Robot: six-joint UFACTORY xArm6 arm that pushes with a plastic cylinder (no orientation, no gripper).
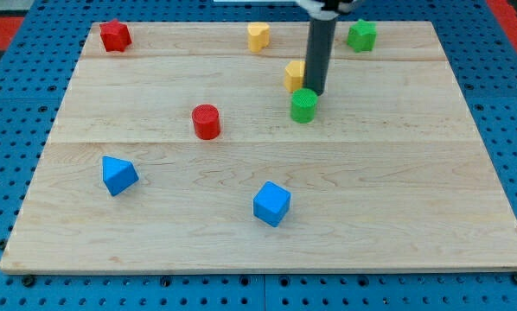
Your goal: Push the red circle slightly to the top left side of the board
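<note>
- One red circle (206, 121) sits on the wooden board (397, 216), a bit to the view's left of the middle.
- It stands alone, with bare wood all around it.
- My tip (315, 92) is well apart from the red circle, off to the view's right and a little higher up.
- My arm has no pincer, only a dark rod, so nothing is being held.
- My tip is just at the top edge of a green circle (303, 105), very close, and I cannot tell if they touch.
- A yellow block (294, 75) is just beside the rod on the view's left, and the rod hides part of it.
- Another yellow block (258, 36) sits near the top edge of the board, above the red circle and to the view's right of it.
- A green star (360, 34) sits at the top, to the view's right of the rod.
- A red star (115, 35) sits in the top left corner.
- A blue triangle (118, 174) lies low on the view's left side.
- A blue cube (271, 203) lies near the bottom, close to the middle.
- The board rests on a blue table (16, 95) full of little holes.
</note>
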